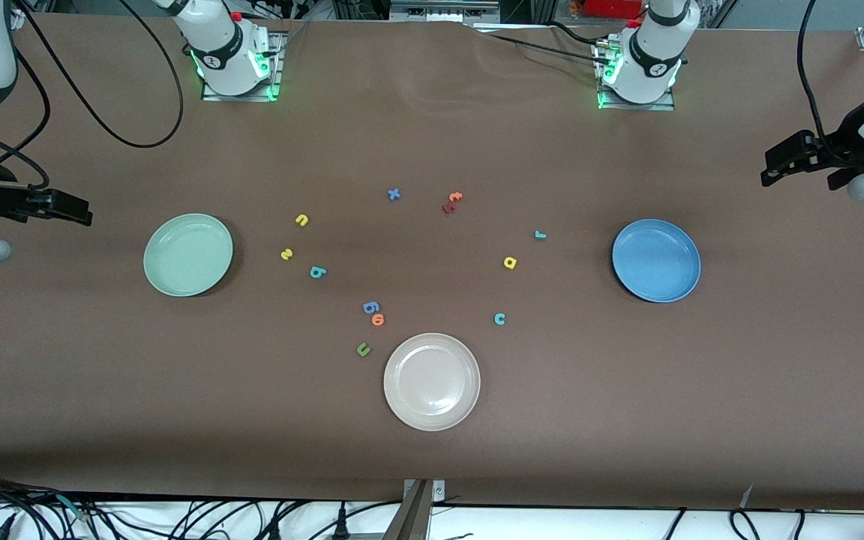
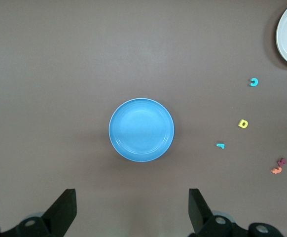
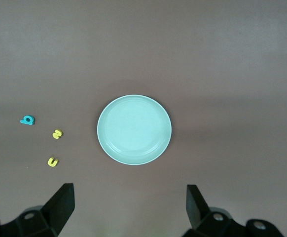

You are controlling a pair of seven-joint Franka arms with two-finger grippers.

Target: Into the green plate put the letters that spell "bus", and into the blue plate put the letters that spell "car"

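The green plate [image 1: 188, 255] [image 3: 134, 129] lies toward the right arm's end, with the yellow "u" [image 1: 301, 220] [image 3: 53, 161], yellow "s" [image 1: 286, 254] [image 3: 57, 134] and teal "b" [image 1: 316, 272] [image 3: 27, 120] loose on the table beside it. Toward the left arm's end lies the blue plate [image 1: 656, 260] [image 2: 141, 130], and near it the teal "c" [image 1: 499, 319] [image 2: 253, 82], yellow "a" [image 1: 509, 262] [image 2: 243, 123] and teal "r" [image 1: 540, 235] [image 2: 220, 145]. Both plates hold nothing. My right gripper [image 1: 76, 208] [image 3: 131, 207] and left gripper [image 1: 768, 169] [image 2: 132, 210] hang open and empty high over the table's ends.
A beige-white plate [image 1: 432, 381] lies nearest the front camera at mid-table. Other letters lie between the plates: a blue "6" shape [image 1: 370, 307], an orange "o" [image 1: 378, 319], a green "u" [image 1: 363, 349], a blue "x" [image 1: 394, 194] and an orange and dark red pair [image 1: 452, 201].
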